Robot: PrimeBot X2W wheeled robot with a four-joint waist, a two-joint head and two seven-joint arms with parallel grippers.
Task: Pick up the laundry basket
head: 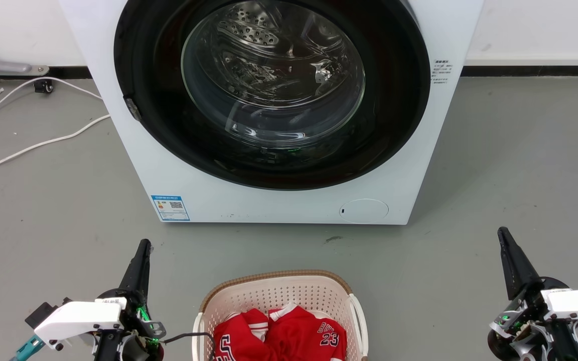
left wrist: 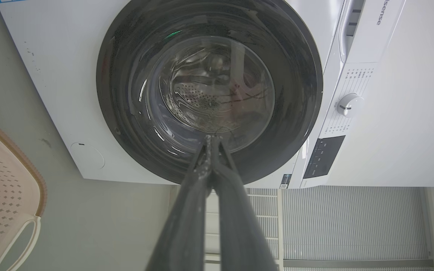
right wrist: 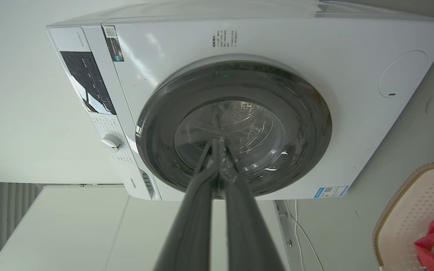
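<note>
Indoors, on grey floor (head: 494, 165), laundry basket (head: 279, 293) faces white washing machine (head: 269, 205); left gripper (head: 144, 244), right gripper (head: 502, 232) flank it, fingers pressed together.

I see a grey floor (head: 510, 165) carrying the white washing machine (head: 269, 205), the laundry basket (head: 279, 296) in front of it with a gap, and white cables (head: 38, 145) at left.

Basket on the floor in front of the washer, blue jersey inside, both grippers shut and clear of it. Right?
Not blue: the jersey in the laundry basket is red, as the head view shows. The rest holds.
</note>
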